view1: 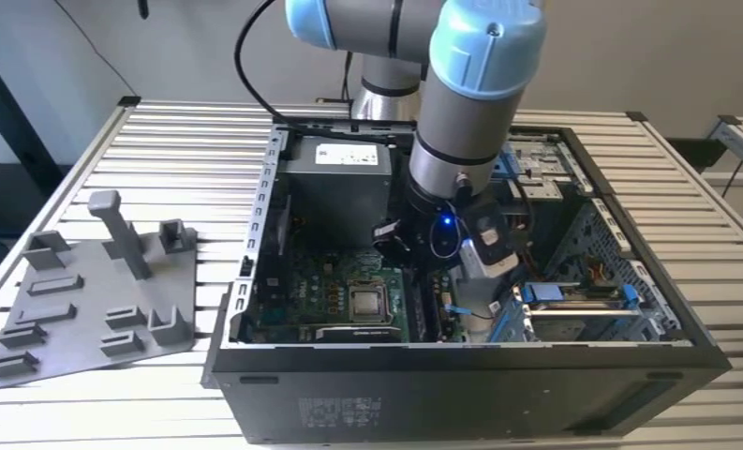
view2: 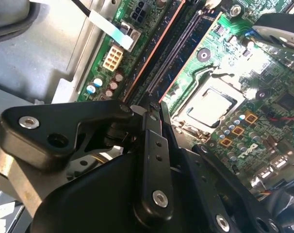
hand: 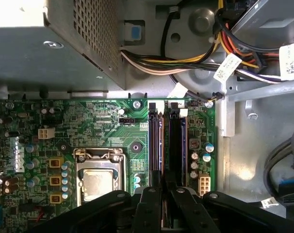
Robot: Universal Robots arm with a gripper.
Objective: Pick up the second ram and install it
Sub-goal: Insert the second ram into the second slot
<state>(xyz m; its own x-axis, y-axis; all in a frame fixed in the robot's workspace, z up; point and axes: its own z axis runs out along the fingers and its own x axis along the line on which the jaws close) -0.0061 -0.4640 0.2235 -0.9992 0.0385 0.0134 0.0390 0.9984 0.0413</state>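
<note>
second ram [hand: 175,145] sitting in a motherboard slot, gripper over it.

the dark stick is lying along the slot beside the first ram [hand: 155,145], apparently seated, though its near end is hiding behind the gripper [hand: 162,187]. the gripper's fingers are standing narrow over the two slots; whether they are gripping the stick, i cannot tell. the green motherboard [hand: 103,131] is lying inside the open computer case [view1: 471,394], and the grey fixture plate [view1: 90,300] is resting well apart on the table [view1: 184,141].
</note>
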